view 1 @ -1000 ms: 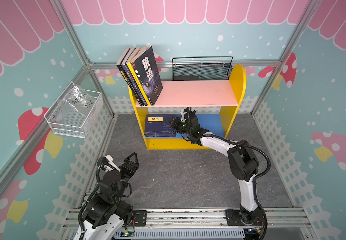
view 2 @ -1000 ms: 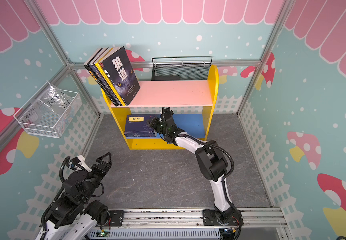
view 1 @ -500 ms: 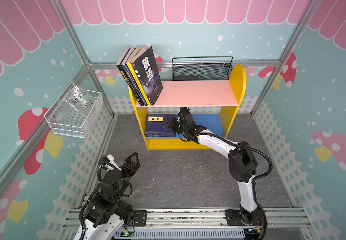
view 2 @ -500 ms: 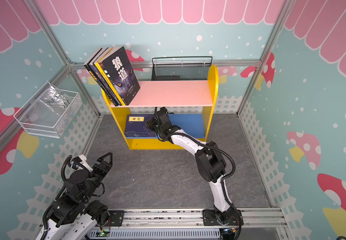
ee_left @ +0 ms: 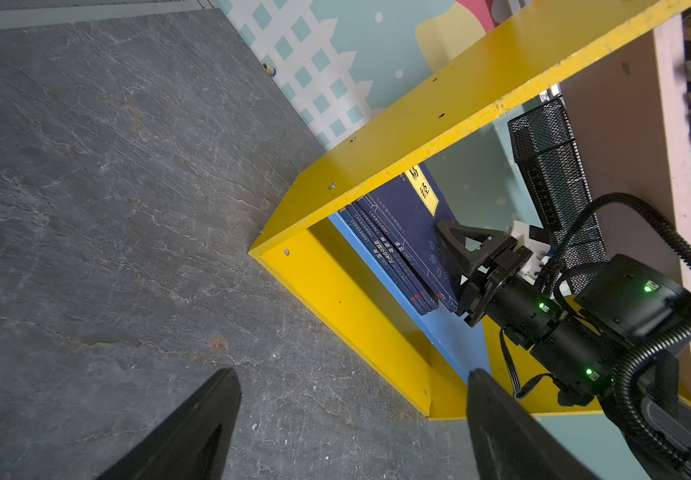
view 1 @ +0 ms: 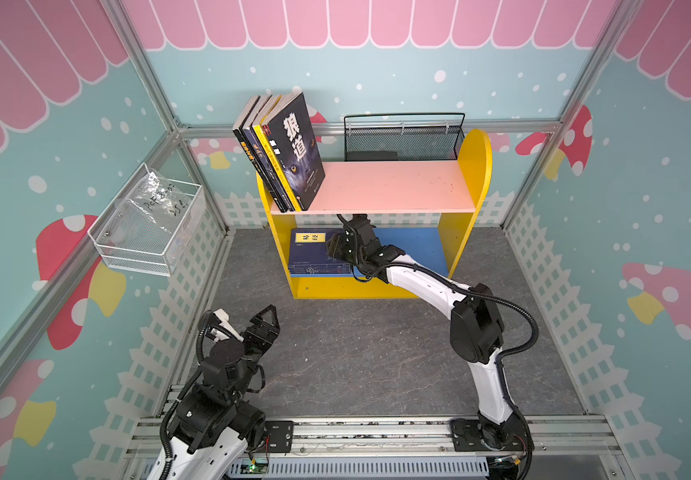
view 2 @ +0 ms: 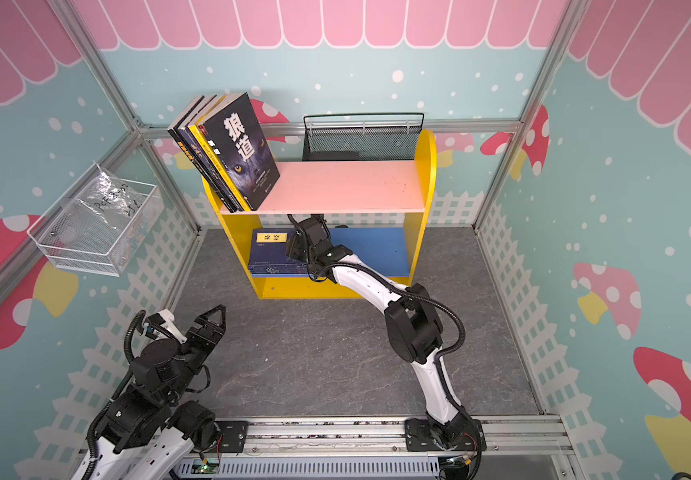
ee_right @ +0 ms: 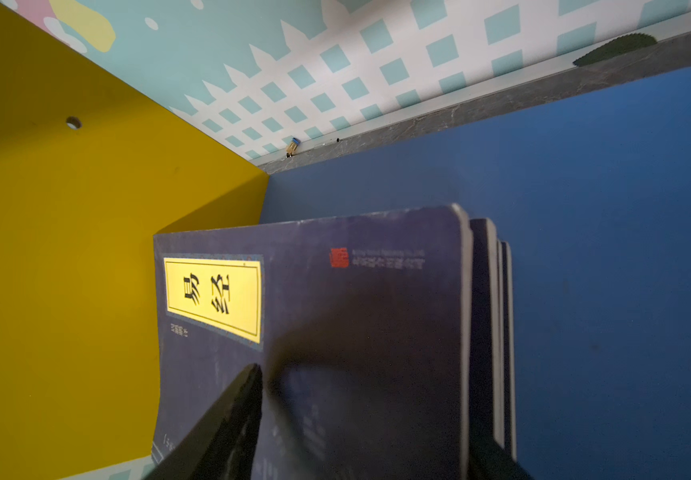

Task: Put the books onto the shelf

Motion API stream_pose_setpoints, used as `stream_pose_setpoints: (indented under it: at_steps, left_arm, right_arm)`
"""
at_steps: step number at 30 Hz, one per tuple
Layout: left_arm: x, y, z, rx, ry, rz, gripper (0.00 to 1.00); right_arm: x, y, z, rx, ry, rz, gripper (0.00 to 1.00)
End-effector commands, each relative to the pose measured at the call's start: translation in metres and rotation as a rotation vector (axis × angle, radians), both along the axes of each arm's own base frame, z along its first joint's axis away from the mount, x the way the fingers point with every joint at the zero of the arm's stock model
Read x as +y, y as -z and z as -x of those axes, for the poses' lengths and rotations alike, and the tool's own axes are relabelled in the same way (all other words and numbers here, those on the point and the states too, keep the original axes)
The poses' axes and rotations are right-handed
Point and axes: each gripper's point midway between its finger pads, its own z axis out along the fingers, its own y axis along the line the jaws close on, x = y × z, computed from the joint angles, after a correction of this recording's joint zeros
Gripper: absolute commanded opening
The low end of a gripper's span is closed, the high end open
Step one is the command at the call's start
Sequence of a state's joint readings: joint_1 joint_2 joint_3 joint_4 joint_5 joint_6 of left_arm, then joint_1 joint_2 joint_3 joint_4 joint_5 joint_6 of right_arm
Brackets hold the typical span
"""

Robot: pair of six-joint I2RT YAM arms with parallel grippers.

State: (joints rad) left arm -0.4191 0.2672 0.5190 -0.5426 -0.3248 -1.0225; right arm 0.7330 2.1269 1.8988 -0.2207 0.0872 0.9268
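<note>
Right jaws: standing partly parted low inside the bottom compartment of the shelf [view 1: 479,174], nothing looking clamped between them. In the right wrist view one of the fingers [ee_right: 227,424] is hanging over the top cover of the navy books [ee_right: 356,332]; the other is sitting by the stack's right edge. Touching the cover or just clear: cannot tell

Left jaws: standing wide and empty, hovering over bare tabletop [ee_left: 107,208]

Outward: the navy books are lying flat in a stack on the blue lower board [view 1: 418,245], toward the left end of the compartment, centre frame in both top views. Spines are facing the open front, so the long axis is running left-right across the frame. Four upright books [view 1: 290,153] are leaning at the left end of the pink upper board [view 1: 393,187]. No book is showing on the tabletop

Judgement: stack is lying directly under and to the left of the right jaws; right arm [view 1: 422,282] is much the nearer, left arm [view 1: 227,370] sitting lower left, well apart. Coming move is probably turning on keeping the right jaws down at the navy stack and working on the books
</note>
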Motion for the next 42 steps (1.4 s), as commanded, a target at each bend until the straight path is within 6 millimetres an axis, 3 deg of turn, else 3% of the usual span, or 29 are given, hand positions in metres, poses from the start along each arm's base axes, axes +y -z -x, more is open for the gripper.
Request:
stream_pose_setpoints:
  at_steps: [1,12,20,26,29,33,36,39,42]
  left_arm:
    - [0.000,0.005,-0.002,0.007,-0.010,0.016,0.87]
    - [-0.007,0.006,-0.004,0.014,0.024,0.021,0.87]
    - [-0.009,0.005,-0.005,0.012,0.033,0.020,0.87]
    - [-0.009,0.006,-0.005,0.014,0.035,0.016,0.87]
    - [-0.010,0.007,-0.007,0.014,0.038,0.019,0.87]
    - [-0.013,0.005,-0.008,0.011,0.047,0.019,0.87]
    - [-0.013,0.003,-0.008,0.008,0.050,0.012,0.87]
    - [-0.012,-0.002,-0.008,0.001,0.053,0.003,0.87]
    - [-0.012,-0.004,-0.008,-0.001,0.054,-0.009,0.87]
  right_arm:
    - [0.005,-0.029,-0.002,-0.091,0.003,0.014,0.63]
    - [-0.008,-0.036,-0.012,-0.156,0.067,0.119,0.73]
    - [0.001,-0.044,-0.016,-0.195,0.031,0.100,0.74]
    - [-0.028,-0.064,-0.016,-0.258,0.114,0.195,0.89]
    - [-0.038,-0.079,-0.011,-0.292,0.125,0.219,0.91]
    - [-0.042,-0.089,0.004,-0.305,0.073,0.214,0.91]
    - [-0.044,-0.101,0.028,-0.341,-0.018,0.193,0.93]
    - [-0.053,-0.094,0.054,-0.331,-0.106,0.221,0.96]
    - [-0.053,-0.075,0.082,-0.278,-0.234,0.249,0.97]
